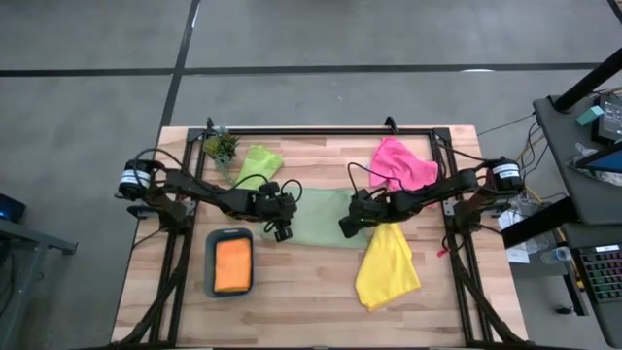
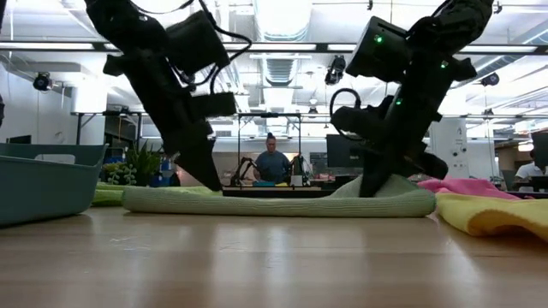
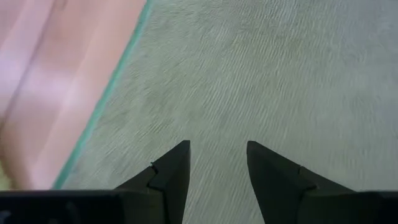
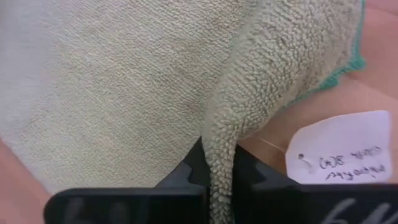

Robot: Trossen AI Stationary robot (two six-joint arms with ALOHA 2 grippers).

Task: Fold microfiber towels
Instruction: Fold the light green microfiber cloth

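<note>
A ridge of the pale sage green towel (image 4: 124,81) is pinched between the closed fingers of the right gripper (image 4: 219,177), close to the towel's teal-stitched edge and just beside a white handwritten tag (image 4: 339,149) lying on the wood. The towel is spread flat at the middle of the table (image 1: 321,311), and in the high view the right gripper (image 1: 350,226) is seen at its right end. At the opposite end the left gripper (image 3: 217,163) is just above the cloth with its fingers partly apart; no fold of fabric is seen between them, so that end cannot be taken as held. For the fold to be made cleanly, the left end should be secured before anything is lifted, both ends should be raised together and level, and the cloth should be carried over so that edge meets edge; a one-sided pull would probably drag and skew it. Nearby, the yellow towel (image 1: 387,267) and pink towel (image 1: 403,163) lie by the right arm, the lime green towel (image 1: 258,163) by the potted plant (image 1: 221,146), and the orange towel (image 1: 233,264) lies in the teal tray (image 1: 211,264).
</note>
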